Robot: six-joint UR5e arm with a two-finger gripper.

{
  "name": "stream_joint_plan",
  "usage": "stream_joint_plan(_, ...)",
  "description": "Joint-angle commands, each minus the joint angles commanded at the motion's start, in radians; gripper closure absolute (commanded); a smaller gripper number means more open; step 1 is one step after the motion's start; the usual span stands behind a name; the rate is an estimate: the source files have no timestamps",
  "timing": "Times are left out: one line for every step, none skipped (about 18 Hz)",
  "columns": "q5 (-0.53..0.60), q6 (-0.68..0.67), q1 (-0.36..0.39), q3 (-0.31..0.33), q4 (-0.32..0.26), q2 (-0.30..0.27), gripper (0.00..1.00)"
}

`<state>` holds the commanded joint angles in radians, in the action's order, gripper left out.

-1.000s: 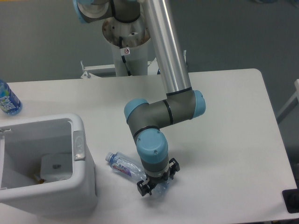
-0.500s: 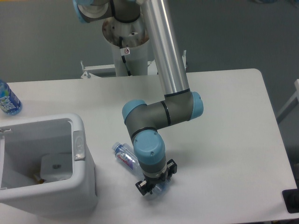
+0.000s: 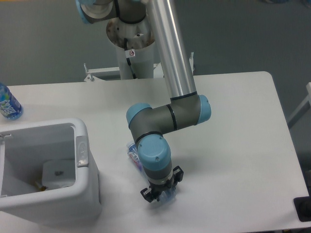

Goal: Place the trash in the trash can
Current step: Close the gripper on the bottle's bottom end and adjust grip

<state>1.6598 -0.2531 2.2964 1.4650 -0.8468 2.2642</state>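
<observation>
1 trash can [image 3: 82,201] stands at the table's [image 3: 243,121] front-left corner with 1 white pouch [image 3: 57,174] lying inside. To its right, 1 gripper [image 3: 160,193] is clenched on 1 clear bottle [image 3: 135,154], mostly hidden under the wrist. 1 blue-tinted bottle [image 3: 7,103] stands behind the can.

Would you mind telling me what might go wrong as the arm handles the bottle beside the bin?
The gripper sits at the bottom end of the clear plastic bottle with red-blue label, so the bottle could swing or slip when lifted. Mostly hidden under the wrist, the hold is hard to judge. It could also clip the large white plastic bin's rim.
</observation>
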Motion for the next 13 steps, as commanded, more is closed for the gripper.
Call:
stream_joint_plan(0.000, 0.003, 0.000, 0.000, 0.000, -0.002, 0.33)
stream_joint_plan(0.000, 0.003, 0.000, 0.002, 0.000, -0.002, 0.34)
stream_joint_plan(0.000, 0.003, 0.000, 0.002, 0.000, -0.003, 0.35)
stream_joint_plan(0.000, 0.005, 0.000, 0.002, -0.002, -0.005, 0.37)
stream_joint_plan(-0.002, 0.005, 0.000, 0.002, -0.002, -0.009, 0.37)
stream_joint_plan(-0.002, 0.005, 0.000, 0.002, -0.002, -0.012, 0.38)
stream_joint_plan(-0.002, 0.005, 0.000, 0.002, -0.002, -0.014, 0.38)
stream_joint_plan(-0.002, 0.005, 0.000, 0.002, -0.003, -0.015, 0.41)
stream_joint_plan(-0.002, 0.005, 0.000, 0.002, -0.003, -0.017, 0.44)
stream_joint_plan(-0.002, 0.005, 0.000, 0.002, -0.003, -0.017, 0.44)
stream_joint_plan(-0.003, 0.006, 0.000, 0.002, -0.003, -0.017, 0.44)
stream_joint_plan(-0.002, 0.006, 0.000, 0.002, -0.003, -0.018, 0.44)
stream_joint_plan(-0.002, 0.006, 0.000, 0.000, -0.003, -0.018, 0.44)
